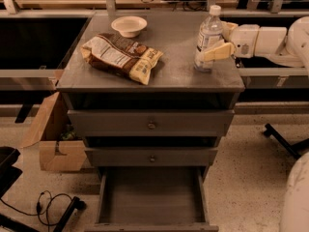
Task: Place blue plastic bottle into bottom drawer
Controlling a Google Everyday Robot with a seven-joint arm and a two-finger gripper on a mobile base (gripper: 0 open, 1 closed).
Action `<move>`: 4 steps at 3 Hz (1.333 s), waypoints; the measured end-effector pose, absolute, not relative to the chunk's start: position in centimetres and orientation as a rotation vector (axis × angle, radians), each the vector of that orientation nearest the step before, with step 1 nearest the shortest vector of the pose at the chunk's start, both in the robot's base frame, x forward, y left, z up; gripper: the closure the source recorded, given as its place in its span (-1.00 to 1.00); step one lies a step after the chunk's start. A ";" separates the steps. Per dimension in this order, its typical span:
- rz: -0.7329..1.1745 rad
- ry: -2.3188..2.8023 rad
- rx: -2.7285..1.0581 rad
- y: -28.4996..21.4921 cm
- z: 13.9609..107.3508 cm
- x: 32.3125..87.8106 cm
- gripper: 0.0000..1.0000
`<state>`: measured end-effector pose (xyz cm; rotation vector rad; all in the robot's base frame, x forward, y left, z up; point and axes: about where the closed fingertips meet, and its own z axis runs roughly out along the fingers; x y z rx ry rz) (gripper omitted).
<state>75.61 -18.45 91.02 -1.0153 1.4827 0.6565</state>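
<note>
The blue plastic bottle (208,33), clear with a white cap, stands upright on the right side of the grey cabinet top (169,66). My gripper (213,41) reaches in from the right at bottle height. It is open, with one yellowish finger (219,51) in front of the bottle's lower body and the other behind it, so the bottle sits between them. The bottom drawer (150,197) is pulled out at floor level, with a plain grey inside and nothing in it.
A brown-and-yellow snack bag (123,57) and a white bowl (129,25) lie on the left of the top. The two upper drawers (150,124) are slightly open. A cardboard box (50,139) and cables (50,204) are on the floor at left, a chair base (285,141) at right.
</note>
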 end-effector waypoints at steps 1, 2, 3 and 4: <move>0.691 1.439 -1.004 -17.0 91.4 75.9 -0.77; 0.702 1.424 -0.997 -16.5 91.5 75.9 -0.30; 0.702 1.424 -0.997 -16.5 91.5 75.9 0.15; 0.702 1.424 -0.997 -16.5 91.5 75.9 0.62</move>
